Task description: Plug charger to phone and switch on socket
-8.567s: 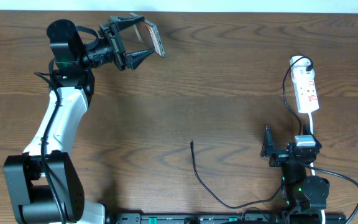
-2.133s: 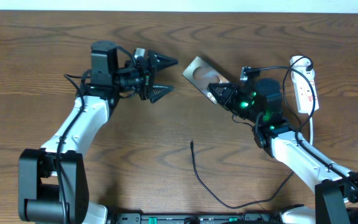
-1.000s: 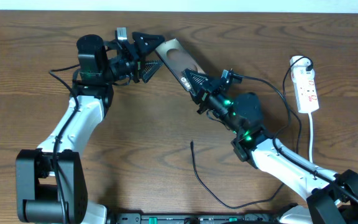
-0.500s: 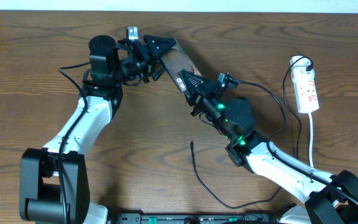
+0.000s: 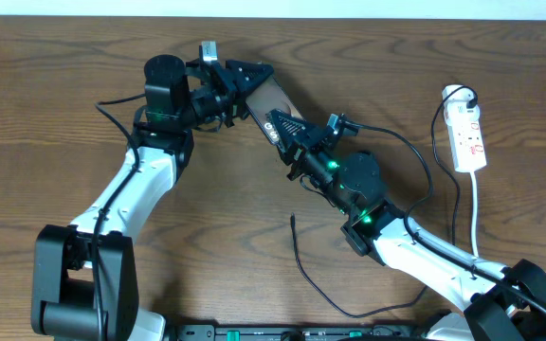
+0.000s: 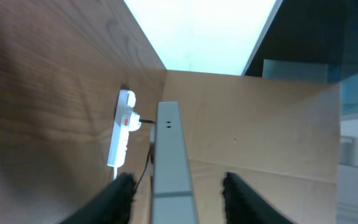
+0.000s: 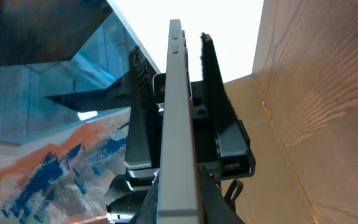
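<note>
While the right gripper [image 5: 288, 133] clamps the slim brownish-grey glossy phone [image 5: 270, 95] aloft near the far edge, the left gripper [image 5: 251, 83] straddles its other end, jaws apart: seemingly a handover. Next, left must close before right releases.

We record brownish-grey glossy phone [image 5: 263, 91] face with white lettering, grey phone edge, white socket [image 5: 468, 138] with red switch marks, black charger [image 5: 294, 242], dark brown wood-grain table [image 5: 216, 208].
</note>
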You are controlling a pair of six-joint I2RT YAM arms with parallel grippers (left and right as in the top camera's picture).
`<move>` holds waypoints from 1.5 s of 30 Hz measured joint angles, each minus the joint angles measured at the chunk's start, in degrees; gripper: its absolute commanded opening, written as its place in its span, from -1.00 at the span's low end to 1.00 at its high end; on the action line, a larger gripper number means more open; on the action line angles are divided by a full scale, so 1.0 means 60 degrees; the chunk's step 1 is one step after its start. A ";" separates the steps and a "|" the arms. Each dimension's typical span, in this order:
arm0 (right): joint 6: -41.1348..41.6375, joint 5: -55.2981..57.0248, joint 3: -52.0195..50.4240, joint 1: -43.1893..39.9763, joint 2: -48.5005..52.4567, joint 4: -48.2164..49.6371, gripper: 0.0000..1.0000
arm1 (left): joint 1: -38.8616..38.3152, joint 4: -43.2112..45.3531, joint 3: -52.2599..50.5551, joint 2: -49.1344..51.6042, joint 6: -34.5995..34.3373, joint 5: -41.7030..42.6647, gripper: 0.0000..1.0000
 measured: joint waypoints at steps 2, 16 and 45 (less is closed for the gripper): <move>0.0000 0.0000 0.0000 0.0000 0.0000 -0.0004 -0.97 | -0.0018 0.0004 0.0000 0.0000 -0.0004 -0.0073 -0.63; -0.0273 0.0025 0.0000 0.0015 0.0004 -0.0007 -0.45 | -0.0022 -0.0095 0.0000 0.0000 -0.0044 -0.0178 -0.85; -0.6175 -0.5683 0.0255 -0.2572 -0.0066 -0.2291 0.99 | 0.5490 -0.0051 0.0000 0.0004 0.1421 0.4248 -0.85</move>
